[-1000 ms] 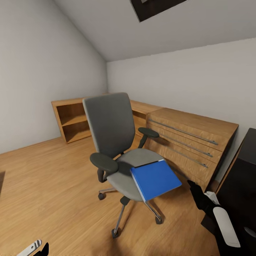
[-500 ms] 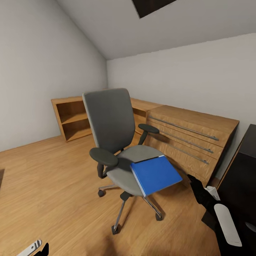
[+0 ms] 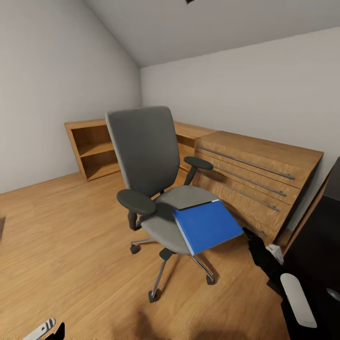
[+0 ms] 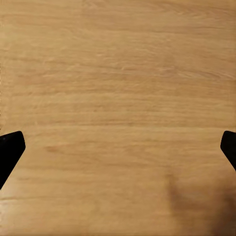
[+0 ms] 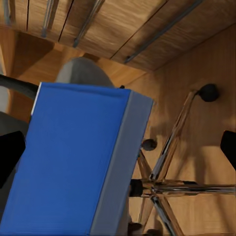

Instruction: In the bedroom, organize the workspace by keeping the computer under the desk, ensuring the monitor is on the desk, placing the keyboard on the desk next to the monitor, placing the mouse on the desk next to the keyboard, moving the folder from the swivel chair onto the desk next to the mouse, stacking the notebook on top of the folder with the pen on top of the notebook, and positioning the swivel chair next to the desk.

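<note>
The grey swivel chair (image 3: 146,160) stands mid-floor on its chrome base (image 5: 167,184). The blue folder (image 3: 206,225) lies on its seat, overhanging the front edge toward me. My right gripper (image 3: 250,236) hovers just right of the folder's corner. In the right wrist view it (image 5: 118,150) is open, looking down on the folder (image 5: 69,162) with nothing between its fingers. My left gripper (image 4: 118,147) is open over bare wood floor, and the left arm (image 3: 45,329) hangs low at the near left. The black desk (image 3: 321,236) shows at the right edge.
A light-wood chest of drawers (image 3: 257,177) with long bar handles stands behind the chair against the wall. A low open bookshelf (image 3: 92,148) fills the far corner. Open wood floor (image 3: 61,236) lies left of the chair. The sloped ceiling closes in overhead.
The whole view has shifted downward and the skylight has almost left the picture, so the camera moved. My right gripper now sits nearer the folder's corner. Chair and folder stay put.
</note>
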Tool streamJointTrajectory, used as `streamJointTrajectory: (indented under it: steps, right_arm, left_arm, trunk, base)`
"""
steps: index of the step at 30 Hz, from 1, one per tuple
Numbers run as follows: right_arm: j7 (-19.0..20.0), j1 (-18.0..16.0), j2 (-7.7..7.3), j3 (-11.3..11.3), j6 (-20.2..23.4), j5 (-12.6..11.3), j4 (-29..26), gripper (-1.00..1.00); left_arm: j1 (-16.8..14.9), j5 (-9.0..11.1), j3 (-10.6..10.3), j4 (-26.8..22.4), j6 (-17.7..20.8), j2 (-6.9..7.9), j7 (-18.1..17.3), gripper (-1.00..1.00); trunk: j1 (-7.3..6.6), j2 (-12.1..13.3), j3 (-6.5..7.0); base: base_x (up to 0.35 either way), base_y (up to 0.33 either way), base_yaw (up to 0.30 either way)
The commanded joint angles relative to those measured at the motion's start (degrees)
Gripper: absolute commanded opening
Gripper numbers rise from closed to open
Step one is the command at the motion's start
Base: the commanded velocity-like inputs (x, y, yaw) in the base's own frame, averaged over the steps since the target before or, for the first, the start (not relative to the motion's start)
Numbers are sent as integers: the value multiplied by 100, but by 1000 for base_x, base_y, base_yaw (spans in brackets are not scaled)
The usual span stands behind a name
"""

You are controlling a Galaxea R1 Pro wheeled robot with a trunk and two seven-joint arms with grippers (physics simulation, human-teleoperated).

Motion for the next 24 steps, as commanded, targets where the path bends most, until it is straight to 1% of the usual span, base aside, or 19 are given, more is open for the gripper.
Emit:
streamJointTrajectory:
  steps: [1,3,5,7,10,11,15,16,18,24]
  right_arm:
    - [79,-3,-4,-10,30,-52,49,100]
    - [425,-2,-14,-20,38,-69,206,100]
    - [560,-2,-13,-23,40,-111,251,100]
    - [684,-2,-15,-25,42,-245,321,100]
    - [748,-1,-18,-27,43,-451,415,100]
    - [772,-1,-21,-27,44,-609,477,100]
    - [798,-2,-26,-28,46,-896,564,100]
    - [804,-2,-31,-28,52,-1001,586,100]
    - [808,-2,-34,-28,56,-1072,600,100]
    - [814,-2,-38,-28,68,-1180,627,100]
  left_arm:
    - [1,29,-3,-13,27,2,24,100]
    - [1,29,-6,-13,27,2,24,100]
    - [1,29,-6,-13,28,2,24,100]
    - [1,29,-6,-13,26,2,24,100]
    - [1,29,-8,-9,26,2,24,100]
    - [1,29,-9,-7,28,2,24,100]
    - [1,29,-9,-5,26,2,24,100]
    - [1,29,-9,-7,27,2,24,100]
    - [1,29,-10,-8,24,2,24,100]
    - [1,29,-10,-6,29,2,21,100]
  trunk:
    - [2,-4,-27]
    - [7,-7,-72]
    - [12,-9,-116]
    - [17,-12,-160]
    - [25,-16,-227]
    - [27,-17,-249]
    - [38,-23,-337]
    - [40,-24,-360]
    - [45,-27,-404]
    - [45,-27,-404]
  base:
    - [0,0,0]
    - [0,0,0]
    - [0,0,0]
    - [0,0,0]
    - [0,0,0]
    - [0,0,0]
    - [0,0,0]
    - [0,0,0]
    - [0,0,0]
    - [0,0,0]
